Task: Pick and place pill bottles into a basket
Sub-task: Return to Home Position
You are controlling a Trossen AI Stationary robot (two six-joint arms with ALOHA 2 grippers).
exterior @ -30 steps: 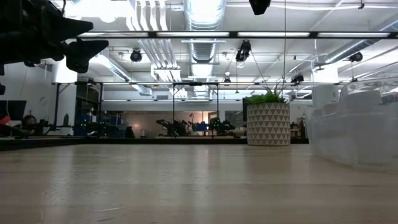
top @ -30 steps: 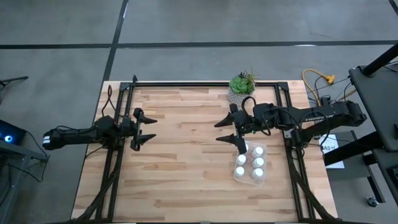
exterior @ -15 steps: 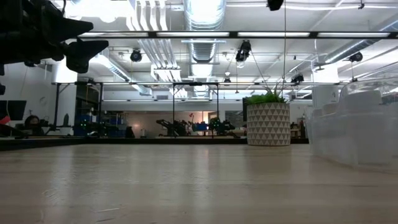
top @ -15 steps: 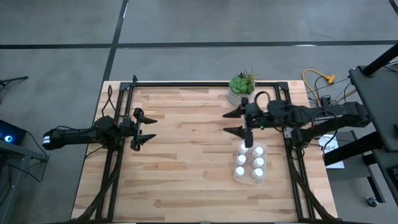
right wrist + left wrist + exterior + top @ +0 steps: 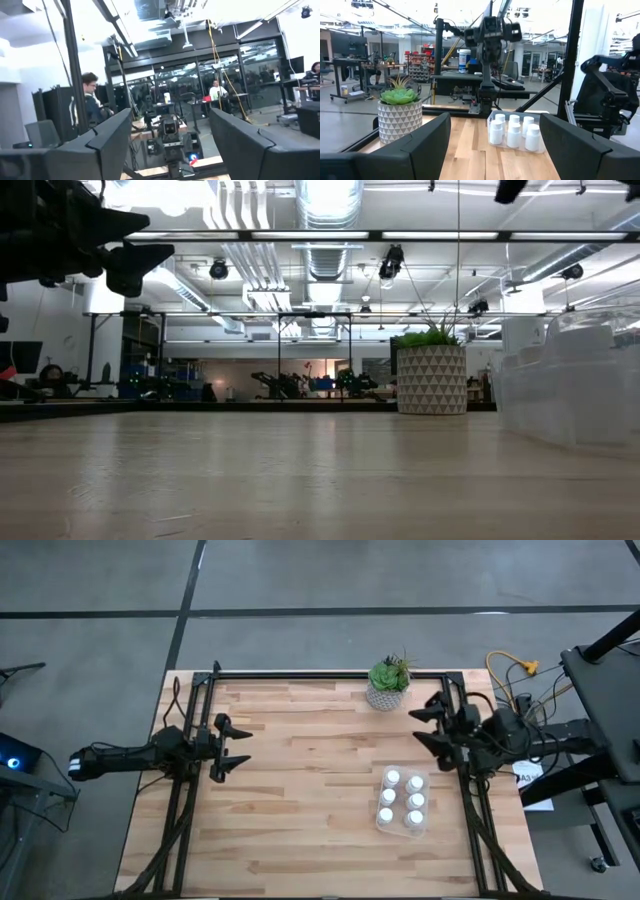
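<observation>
High view, potted plant (image 5: pixel 388 682) near basket (image 5: pixel 401 831), pill bottles (image 5: pixel 415 801) inside

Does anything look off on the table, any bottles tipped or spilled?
Nothing stands out. Six pill bottles stand upright in the basket, the potted plant is upright, and the left gripper and right gripper, jaws open, are clear of them.

The six small round pill bottles (image 5: pixel 414 800) are white, caps and all, and the rectangular plastic bin (image 5: pixel 400 831) around them is clear. The wooden table (image 5: pixel 300 800) is light brown with long plank stripes. The round plant pot (image 5: pixel 431 380) is pale with a grey triangle pattern, and its spiky plant (image 5: pixel 430 337) is green.
</observation>
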